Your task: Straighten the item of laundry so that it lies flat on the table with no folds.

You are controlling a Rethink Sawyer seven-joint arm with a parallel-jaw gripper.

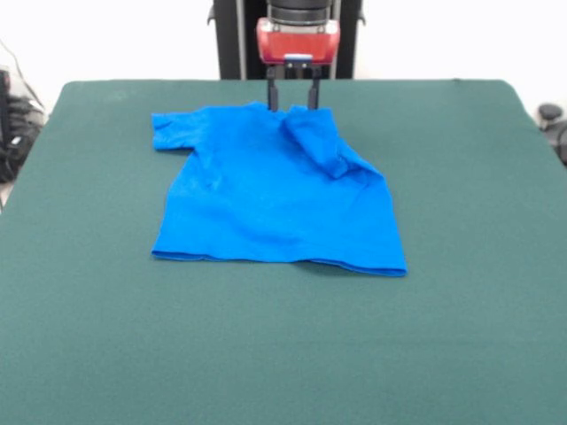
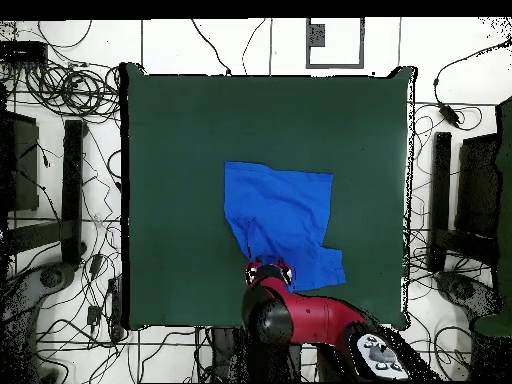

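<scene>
Dark green cloth covers the big bench (image 1: pixel 89 336), and its corners are round. The bench fills most of the front view, and in the overhead view it sits as a wide green block with white floor and lots of black cables (image 2: pixel 60 90) around it. The red and black arm (image 2: pixel 300 318) comes in over the bench edge where the robot stands. Next in size is the bright blue T-shirt (image 1: pixel 266 208), which lies on the green cloth in the half of the bench closer to the robot's edge, about midway between the two side edges and well away from all four corners. The neck end of the shirt points to the robot's edge and the bottom hem points to the far edge across from the robot. Most of the shirt lies flat. One sleeve (image 1: pixel 173 128) is spread out to the side. The other sleeve (image 1: pixel 319 142) is folded over onto the body of the shirt and makes a soft bump. The bottom hem lifts a bit near one corner. Smallest is the pincer (image 1: pixel 292 96), right at the neck edge of the shirt. Its two dark fingers (image 1: pixel 273 93) point down with a gap between them, and they hold nothing.
</scene>
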